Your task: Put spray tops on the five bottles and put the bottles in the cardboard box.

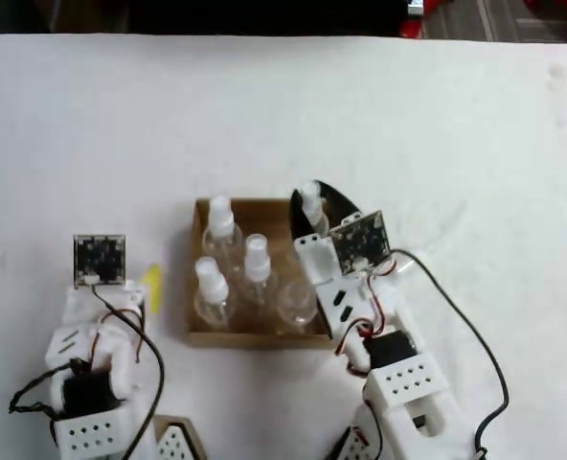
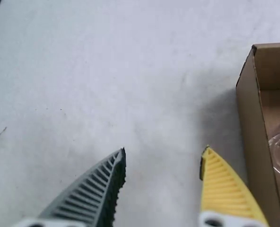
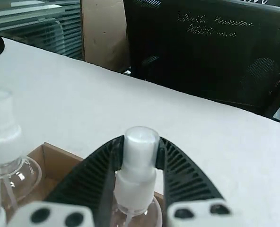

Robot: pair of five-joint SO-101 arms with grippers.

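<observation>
A cardboard box (image 1: 199, 331) stands mid-table with four spray-topped clear bottles (image 1: 220, 220) (image 1: 257, 259) (image 1: 210, 280) upright inside. Another clear bottle body (image 1: 298, 299) stands in the box's near right corner. My right gripper (image 1: 320, 192) (image 3: 140, 142) is over the box's far right corner, shut on the white spray top of one of the four. A neighbouring capped bottle (image 3: 3, 137) stands beside it. My left gripper (image 1: 142, 280) (image 2: 162, 158) hangs open over bare table left of the box (image 2: 251, 123), with nothing between its grey and yellow fingers (image 2: 223, 184).
The white table (image 1: 437, 125) stretches wide beyond and to both sides of the box. A white, hole-studded robot part with a tan rim is at the near edge between the arms. A black chair (image 3: 215, 52) and a brown panel (image 3: 102, 33) stand past the far edge.
</observation>
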